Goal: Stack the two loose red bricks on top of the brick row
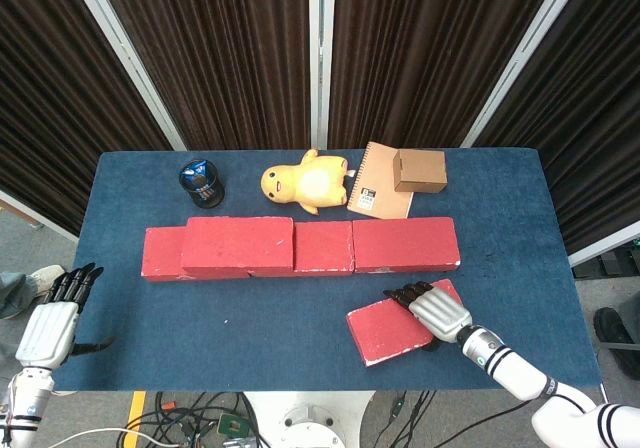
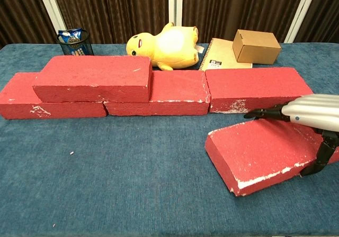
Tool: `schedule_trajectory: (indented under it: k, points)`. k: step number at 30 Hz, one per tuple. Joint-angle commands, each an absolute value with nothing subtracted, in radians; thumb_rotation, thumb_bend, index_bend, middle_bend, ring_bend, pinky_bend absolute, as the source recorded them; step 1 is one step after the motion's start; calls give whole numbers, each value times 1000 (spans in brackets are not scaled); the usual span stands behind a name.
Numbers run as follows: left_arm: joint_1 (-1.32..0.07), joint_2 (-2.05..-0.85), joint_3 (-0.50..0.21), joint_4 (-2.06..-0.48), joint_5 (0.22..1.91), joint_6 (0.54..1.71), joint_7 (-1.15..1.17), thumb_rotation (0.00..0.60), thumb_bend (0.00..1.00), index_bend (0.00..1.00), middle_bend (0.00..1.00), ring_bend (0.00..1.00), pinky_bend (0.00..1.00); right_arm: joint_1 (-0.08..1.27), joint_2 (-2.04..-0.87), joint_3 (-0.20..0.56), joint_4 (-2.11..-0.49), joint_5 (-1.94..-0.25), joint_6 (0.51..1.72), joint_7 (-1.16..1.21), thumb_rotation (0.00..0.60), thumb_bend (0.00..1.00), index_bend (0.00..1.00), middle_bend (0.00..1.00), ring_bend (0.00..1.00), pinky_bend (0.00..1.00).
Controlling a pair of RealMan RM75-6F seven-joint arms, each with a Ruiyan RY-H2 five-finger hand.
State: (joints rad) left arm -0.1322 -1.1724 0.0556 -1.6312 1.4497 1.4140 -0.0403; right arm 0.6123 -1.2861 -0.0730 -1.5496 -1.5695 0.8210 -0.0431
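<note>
Right robot hand (image 1: 432, 308) grips the loose red brick (image 1: 395, 328) near the counter's (image 1: 250, 313) front edge, toward the front-right corner: fingers hold the brick's far side toward its right end, thumb hooked under the near side per chest view. The brick looks tilted w/ its right end raised off the cloth, left end low or touching; can't tell which for sure. 1 brick already sits on the brick row (image 1: 330, 246), on its left part; the row runs across the counter's middle, just behind the held brick.

Left robot hand (image 1: 50, 318) hangs off the front-left corner, holding nothing, fingers extended side by side w/ thumb apart.

Risks, as I judge them:
- Grip is at 1 end only, so the brick's wt hangs out to the left. It could pivot and slip from the fingers.
- Lifting too low would knock the brick's far edge into the row's right end and shove those bricks back toward the notebook (image 1: 372, 190) and cardboard box (image 1: 419, 169).
- Dropped near the front edge, it could go off the counter.

Room: bare cloth to the left of the held brick along the front edge, and free top surface on the row's middle and right. Plush toy (image 1: 303, 182) and pen cup (image 1: 202, 182) sit near the back edge, well apart from the lift path.
</note>
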Motion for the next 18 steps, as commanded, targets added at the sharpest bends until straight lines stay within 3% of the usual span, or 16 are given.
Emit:
schedule_trajectory:
  k: [1,7,12,18]
  points:
    - [-131,-1171,54,-1632,1452,1411,-43,600,51,0,0,0,0,610,-1255,-62,-1587,-1584,858,-35,600,0,0,164,113,166]
    - [-126,-1173,53,-1624,1460,1402,-61,600,51,0,0,0,0,624,-1186,20,-1658,-1549,926,-33,600,0,0,173,113,149]
    - [-123,-1175,51,-1604,1467,1394,-89,600,51,0,0,0,0,685,-1162,118,-1652,-1401,860,-53,600,0,0,167,112,145]
    - [-131,-1189,49,-1575,1463,1358,-124,600,51,0,0,0,0,780,-1233,186,-1548,-1186,742,-147,600,0,0,165,113,145]
